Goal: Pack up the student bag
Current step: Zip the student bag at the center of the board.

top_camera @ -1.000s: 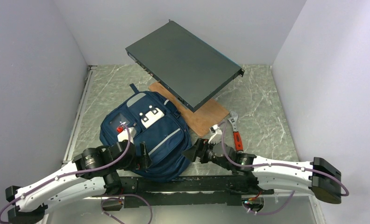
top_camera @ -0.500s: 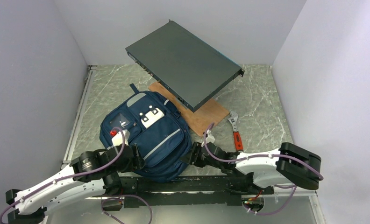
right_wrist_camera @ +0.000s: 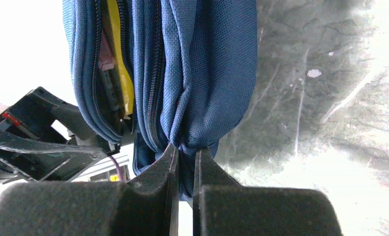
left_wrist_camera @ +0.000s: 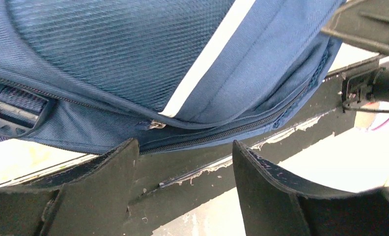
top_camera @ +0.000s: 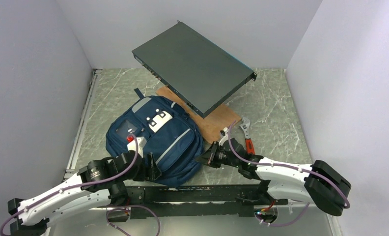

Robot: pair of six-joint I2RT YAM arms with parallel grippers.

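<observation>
The student bag [top_camera: 158, 142], navy blue with light grey stripes, lies flat near the table's front edge. My right gripper [top_camera: 201, 160] is at its near right corner and shut on a pinched fold of the bag's fabric [right_wrist_camera: 195, 113]. Beside that fold a zip pocket gapes, showing something yellow [right_wrist_camera: 118, 54] inside. My left gripper [top_camera: 152, 164] is at the bag's near left edge. Its fingers [left_wrist_camera: 109, 172] stand open just below a closed zip and a small metal zip pull [left_wrist_camera: 156, 125], with nothing between them.
A dark flat rack unit [top_camera: 195, 66] leans over a wooden board [top_camera: 214, 123] behind the bag. A red-handled adjustable wrench [top_camera: 247, 135] lies to the right of the bag. Grey walls close in on both sides.
My right gripper has closed on the bag's corner fabric. The bag has shifted slightly away from the front edge. My left gripper has begun to close at the bag's near edge.
</observation>
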